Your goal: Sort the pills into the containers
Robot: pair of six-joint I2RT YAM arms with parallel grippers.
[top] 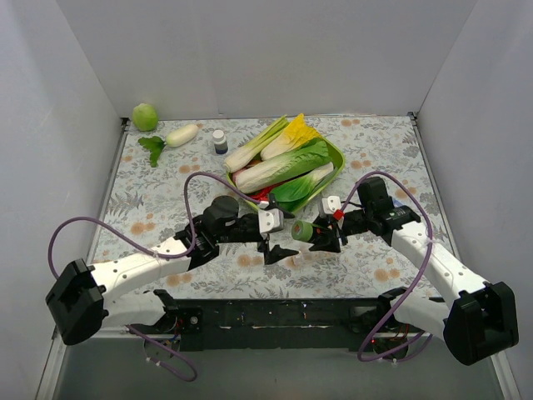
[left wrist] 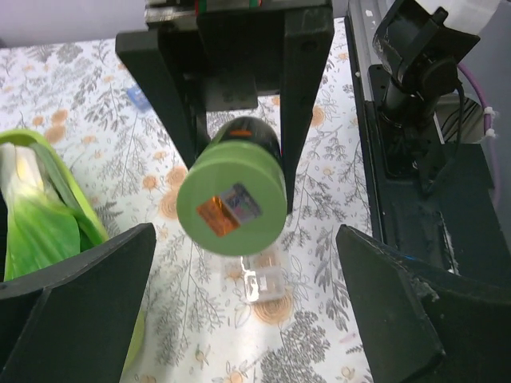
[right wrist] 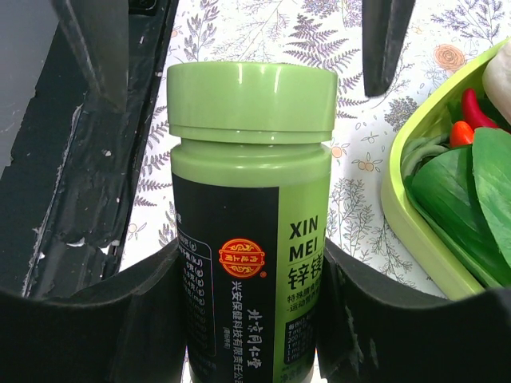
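Closest to the arm bases, the left gripper (top: pixel 272 248) hangs well above the flowered tablecloth (top: pixel 158 204), its jaws wide apart and holding nothing. Facing it, the right gripper (right wrist: pixel 251 267) is clamped on the body of a green bottle (right wrist: pixel 251 104), which is held sideways above the cloth with its lid on and pointing at the left gripper. Only the right wrist view shows the label: "XIN MEI", Chinese characters and a round orange seal on a black panel. Only the left wrist view clearly shows the lid top, with an orange sticker and a grey-blue one. It also shows the clear pill organizer (left wrist: pixel 262 277) plainly, lying on the cloth just below the bottle, between the two grippers. Beyond sits a green tray (top: pixel 336 155) of leafy vegetables. At the back are a small bottle (top: pixel 220 142), a white radish (top: pixel 182 134) and a round green fruit (top: pixel 145 117).
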